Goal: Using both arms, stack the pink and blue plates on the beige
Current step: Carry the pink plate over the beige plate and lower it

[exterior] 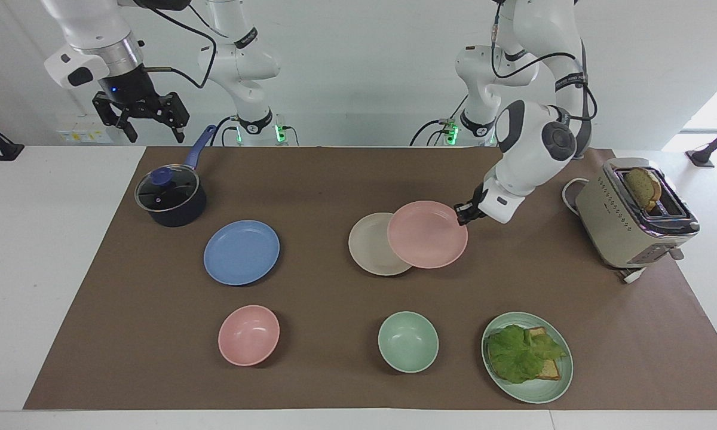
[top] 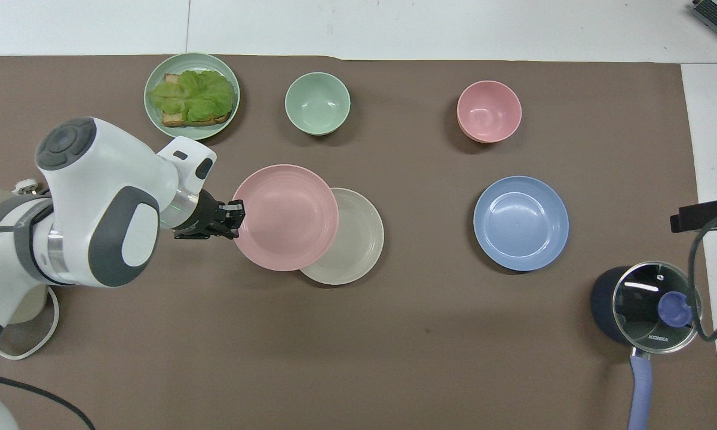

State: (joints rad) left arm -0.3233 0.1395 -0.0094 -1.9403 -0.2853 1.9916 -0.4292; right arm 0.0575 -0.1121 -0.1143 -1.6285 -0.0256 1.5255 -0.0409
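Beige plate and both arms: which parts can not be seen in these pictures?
- Beige plate: both views, partly covered by the pink plate held by the left end effector.
- Right end effector: overhead view, cut off at the frame edge.
- Toaster: overhead view, hidden under the left arm.

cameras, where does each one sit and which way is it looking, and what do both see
Facing view: high across the table, looking at the robots; both arms cut off at the top edge, left gripper shut on the pink plate, right gripper open above the pot.
Overhead view: above the robots' end, looking steeply down; left arm from the bottom left, right gripper only an edge.
Shared: pink plate partly over the beige plate, blue plate.
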